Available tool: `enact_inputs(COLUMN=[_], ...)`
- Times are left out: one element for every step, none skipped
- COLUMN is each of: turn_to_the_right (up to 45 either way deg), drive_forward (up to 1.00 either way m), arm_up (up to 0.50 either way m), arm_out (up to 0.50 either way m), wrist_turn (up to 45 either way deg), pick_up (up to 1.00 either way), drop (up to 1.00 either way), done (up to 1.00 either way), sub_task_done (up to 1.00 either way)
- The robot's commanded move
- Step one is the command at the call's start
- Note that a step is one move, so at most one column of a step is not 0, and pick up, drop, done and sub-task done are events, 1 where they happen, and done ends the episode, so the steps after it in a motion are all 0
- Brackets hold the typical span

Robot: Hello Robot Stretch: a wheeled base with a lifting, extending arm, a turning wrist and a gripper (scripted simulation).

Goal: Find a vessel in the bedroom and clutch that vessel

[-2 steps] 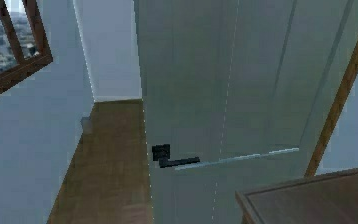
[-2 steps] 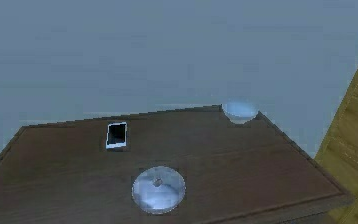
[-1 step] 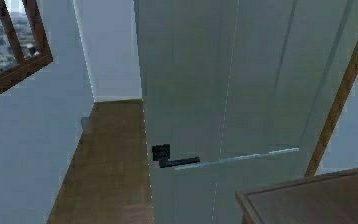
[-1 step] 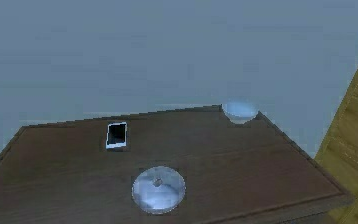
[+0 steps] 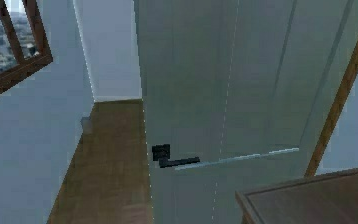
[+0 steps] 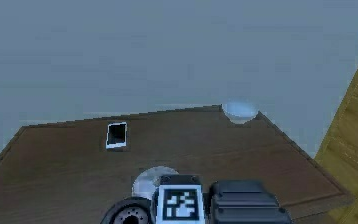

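A pale, rounded bowl-like vessel (image 6: 239, 111) sits at the far edge of a brown wooden table (image 6: 67, 165), close to the wall. A second pale round thing (image 6: 150, 180) lies nearer, partly hidden by the arm's end. At the bottom edge, the arm's white marked square (image 6: 183, 203) stands with the gripper's dark body (image 6: 133, 211) just right of it. The pale round thing lies right behind the gripper, so I cannot tell whether it holds anything.
A flat white-edged phone (image 6: 116, 134) lies on the table's far left part. In the forward view, a pale door (image 5: 227, 90) with a dark handle (image 5: 175, 157) stands close ahead. A wood-framed window (image 5: 15, 45) is at upper left, above wooden floor (image 5: 102, 165). The table's corner (image 5: 307, 200) is at lower right.
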Motion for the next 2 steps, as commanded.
enact_inputs(turn_to_the_right=[0.0, 0.0], drive_forward=[0.00, 0.00], arm_up=[0.00, 0.00], arm_out=[0.04, 0.00], wrist_turn=[0.0, 45.0], pick_up=[0.00, 0.00], drop=[0.00, 0.00], done=[0.00, 0.00], sub_task_done=[0.00, 0.00])
